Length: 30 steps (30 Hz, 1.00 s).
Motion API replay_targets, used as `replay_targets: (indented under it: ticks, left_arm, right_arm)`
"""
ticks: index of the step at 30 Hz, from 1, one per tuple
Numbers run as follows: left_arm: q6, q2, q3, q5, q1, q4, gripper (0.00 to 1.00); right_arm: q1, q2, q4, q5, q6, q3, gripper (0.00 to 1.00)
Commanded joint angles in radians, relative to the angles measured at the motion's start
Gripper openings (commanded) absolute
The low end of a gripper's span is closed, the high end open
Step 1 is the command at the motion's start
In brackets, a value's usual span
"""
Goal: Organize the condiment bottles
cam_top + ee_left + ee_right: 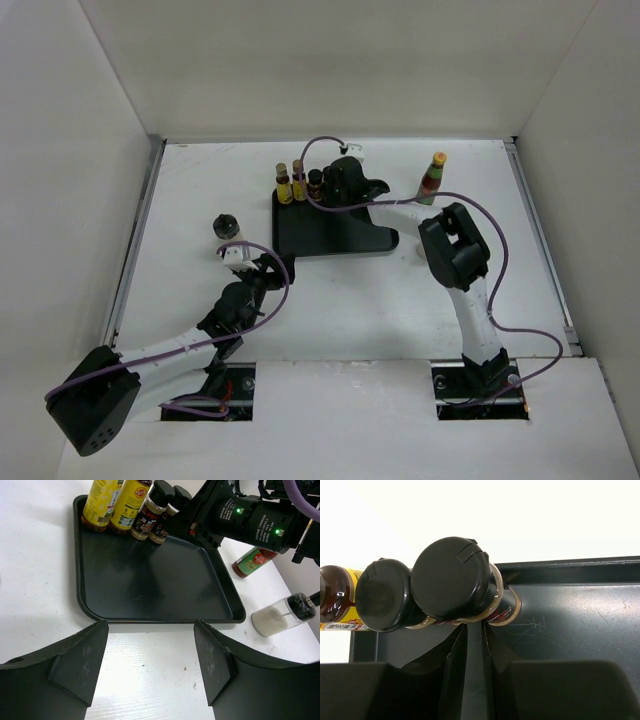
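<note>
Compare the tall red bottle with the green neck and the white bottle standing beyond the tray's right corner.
The tall red bottle with the green neck stands upright; the white bottle with the black cap stands upright too. One is red-labelled, the other holds white powder. Both sit off the flat black tray.

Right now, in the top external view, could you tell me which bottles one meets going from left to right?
White bottle with black cap → two yellow-labelled bottles → dark jar → red bottle with green neck.
</note>
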Motion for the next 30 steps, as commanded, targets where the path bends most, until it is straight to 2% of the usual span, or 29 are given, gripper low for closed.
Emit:
replay_targets:
  ticks: [1, 6, 9, 12, 17, 21, 24, 27, 30]
  left_arm:
    - [-0.005, -0.008, 0.016, 0.000, 0.009, 0.049, 0.67]
    - [-0.004, -0.009, 0.018, 0.000, 0.009, 0.049, 0.67]
    - [-0.004, -0.014, 0.016, 0.000, 0.009, 0.049, 0.67]
    - [-0.007, -0.006, 0.018, 0.008, 0.007, 0.050, 0.67]
    - [-0.011, -0.008, 0.015, 0.012, -0.007, 0.055, 0.68]
    - [-0.016, -0.006, 0.013, 0.012, -0.008, 0.055, 0.68]
    - [-0.024, -0.003, 0.013, 0.015, -0.010, 0.055, 0.68]
    - [-0.028, 0.005, 0.013, 0.015, -0.010, 0.060, 0.68]
    - [-0.030, 0.002, 0.012, 0.017, -0.010, 0.060, 0.68]
  right_arm:
    - [-0.001, 0.001, 0.008, 0.006, 0.011, 0.044, 0.25]
    - [0.000, -0.107, 0.037, 0.005, 0.007, -0.089, 0.34]
    - [0.002, -0.257, 0.079, 0.008, -0.010, -0.244, 0.43]
    - [0.005, -0.451, 0.122, 0.037, -0.045, -0.408, 0.55]
    - [-0.001, -0.770, 0.114, 0.164, -0.070, -0.652, 0.73]
    - [-0.038, -0.969, 0.002, 0.386, -0.067, -0.789, 0.85]
    - [-0.067, -1.005, -0.119, 0.499, -0.062, -0.818, 0.91]
    - [-0.101, -0.985, -0.194, 0.505, -0.039, -0.829, 0.98]
    - [-0.132, -0.948, -0.211, 0.476, -0.021, -0.836, 0.99]
